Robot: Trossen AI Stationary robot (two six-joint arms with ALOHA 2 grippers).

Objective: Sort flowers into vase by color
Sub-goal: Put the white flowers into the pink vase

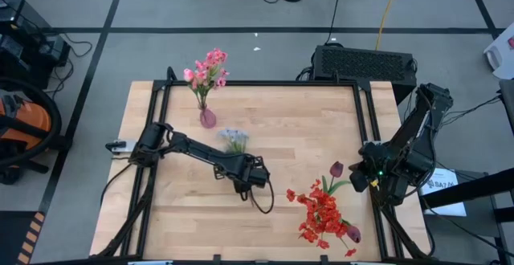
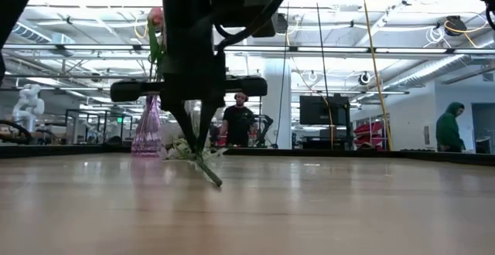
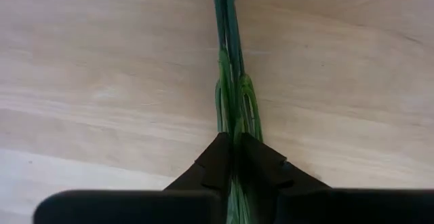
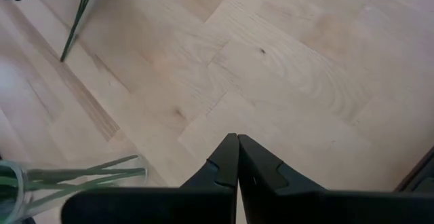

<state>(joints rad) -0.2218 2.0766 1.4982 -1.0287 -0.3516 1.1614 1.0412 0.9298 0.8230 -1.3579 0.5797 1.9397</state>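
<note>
One left gripper (image 3: 231, 141) at tabletop (image 1: 305, 136) centre: jaws clamped on pale blue-white bunch (image 1: 234, 140) stems. Right gripper (image 4: 237, 142) at right edge, jaws shut, empty. Vase (image 1: 208, 118) far left, holding pink spray. We judge thin stems may slip during lift.

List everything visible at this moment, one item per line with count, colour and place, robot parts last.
Table: one, light wood, dark frame, centre of the high view.
Vases: two, one translucent pink-purple, far-left part of the table, one clear glass, with the red flowers.
Pink flowers: one spray, standing in the pink-purple vase.
Pale blue-white bunch: one, green stems, lying mid-table, stems in the left gripper.
Red flowers: one cluster, near-right part of the table.
Maroon tulips: two visible, beside the red flowers.
People: two, in the room behind the table.
Left gripper: closed on the bunch's stems, mid-table.
Right gripper: shut, empty, over the table's right edge.
</note>
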